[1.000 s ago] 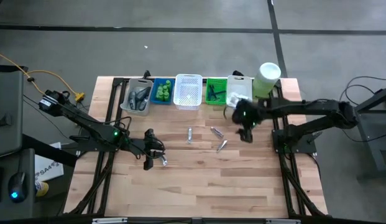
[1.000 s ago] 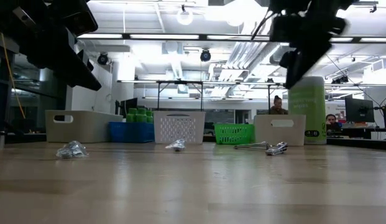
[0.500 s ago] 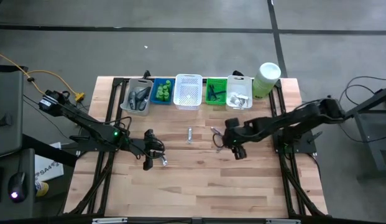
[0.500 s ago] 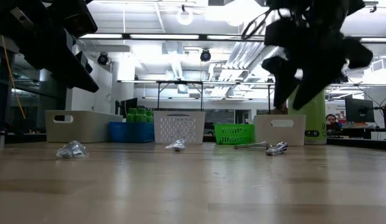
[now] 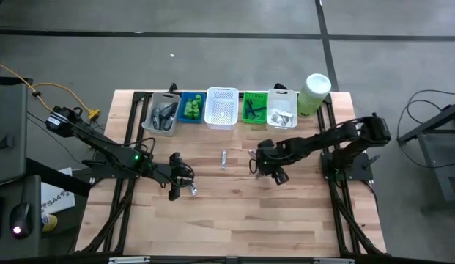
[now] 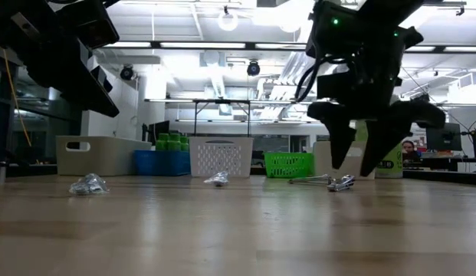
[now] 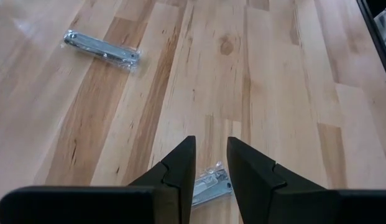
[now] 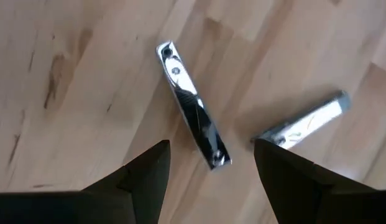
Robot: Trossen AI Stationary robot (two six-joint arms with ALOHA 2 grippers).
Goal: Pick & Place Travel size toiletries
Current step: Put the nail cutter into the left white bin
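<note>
Several small silvery nail clippers lie flat on the wooden table. My right gripper (image 5: 275,172) hangs open just above two of them, pointing steeply down. One clipper (image 8: 193,106) shows between its spread fingers and a second clipper (image 8: 304,124) lies beside it; in the low view the clipper (image 6: 341,182) rests below the fingertips, untouched. My left gripper (image 5: 176,189) waits at the table's left, slightly open, above a silvery sachet (image 7: 208,186) that lies on the wood. Another clipper (image 7: 102,48) lies farther off, at mid-table (image 5: 223,158).
A row of baskets stands along the far edge: grey (image 5: 163,114), blue with green bottles (image 5: 191,107), white (image 5: 221,107), green (image 5: 254,108) and pale (image 5: 283,110). A pale-green canister (image 5: 315,92) stands at the far right. Bare wood stretches toward the near edge.
My right gripper has come from beside the far-right baskets toward the table's left and near side, sinking toward the silvery nail clippers. It has rolled about its own axis on the way. Its fingers have stayed spread. The clippers have not moved.
</note>
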